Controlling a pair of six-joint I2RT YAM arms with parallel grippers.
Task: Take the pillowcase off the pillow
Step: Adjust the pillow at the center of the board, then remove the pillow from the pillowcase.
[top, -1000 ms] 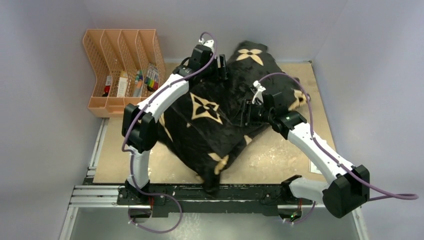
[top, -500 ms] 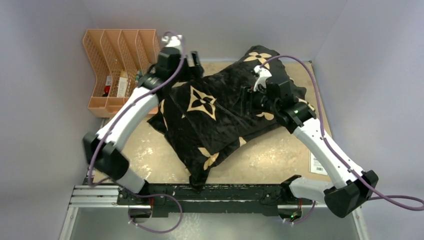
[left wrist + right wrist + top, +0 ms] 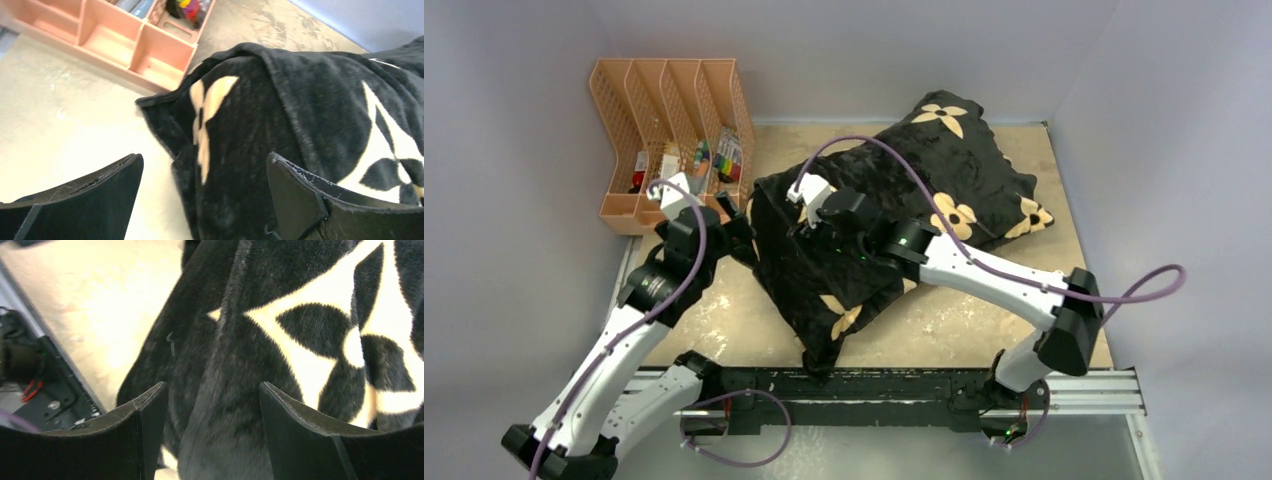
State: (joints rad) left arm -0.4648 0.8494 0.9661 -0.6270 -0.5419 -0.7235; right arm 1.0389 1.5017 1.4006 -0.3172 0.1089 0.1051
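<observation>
The black plush pillowcase (image 3: 904,170) with tan flower motifs lies diagonally across the table, and it hides the pillow. My left gripper (image 3: 740,226) stands open at the case's left corner. In the left wrist view that corner (image 3: 210,115) lies ahead of the wide-spread fingers (image 3: 204,165), untouched. My right arm reaches leftward over the case. Its gripper (image 3: 816,228) is open just above the left half of the fabric. In the right wrist view a raised fold (image 3: 220,405) runs between the parted fingers (image 3: 212,390), and neither pad presses on it.
An orange desk organizer (image 3: 669,130) with pens and small items stands at the back left, close to the left gripper (image 3: 125,45). The black base rail (image 3: 874,385) runs along the near edge. Bare tan tabletop (image 3: 984,320) shows right of the case's near corner.
The left arm pulled back from the case's far edge to its left corner, opening wider. The right arm swung from the right side across to the left half. The lifted fabric settled down.
</observation>
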